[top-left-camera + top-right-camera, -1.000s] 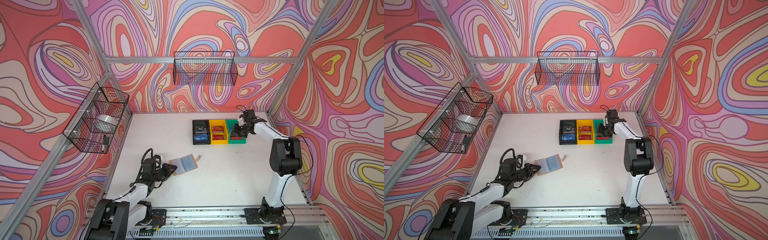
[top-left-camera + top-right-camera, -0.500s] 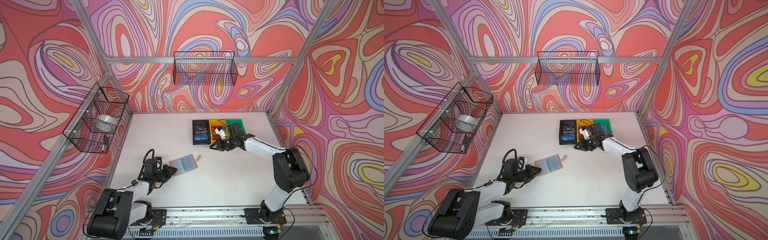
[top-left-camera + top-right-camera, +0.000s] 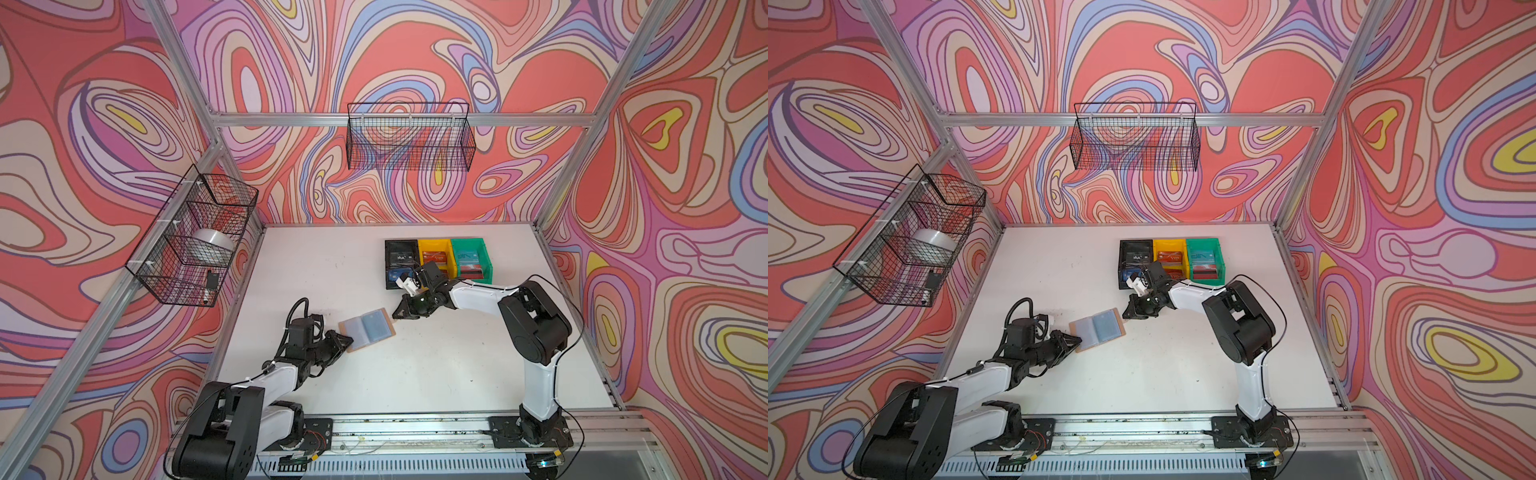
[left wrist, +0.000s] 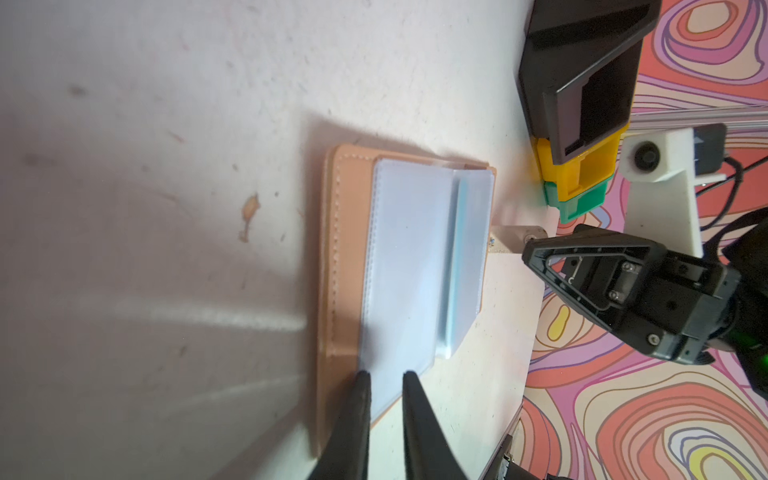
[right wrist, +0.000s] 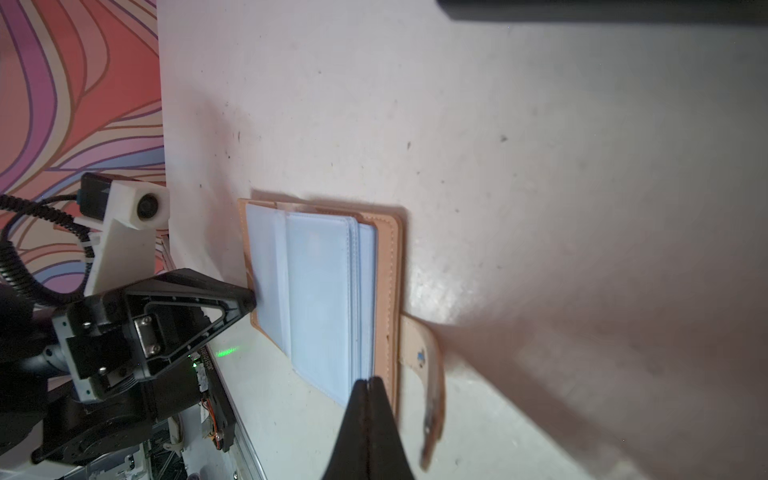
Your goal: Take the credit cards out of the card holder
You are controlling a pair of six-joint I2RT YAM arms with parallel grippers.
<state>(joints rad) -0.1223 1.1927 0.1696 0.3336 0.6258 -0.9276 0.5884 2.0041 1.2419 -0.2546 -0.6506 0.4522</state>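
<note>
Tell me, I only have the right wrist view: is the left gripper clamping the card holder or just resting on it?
Observer: The left wrist view shows the left gripper with jaws slightly apart, tips down on the card holder, one on its tan cover, one on a clear sleeve; it looks like pressing, not clamping.
Operator: Where are the bins from my gripper?
Observer: In both top views the black bin, yellow bin and green bin stand in a row just behind the right gripper, toward the back wall.
Operator: Anything in them?
Observer: Yes, cards lie in all three.
</note>
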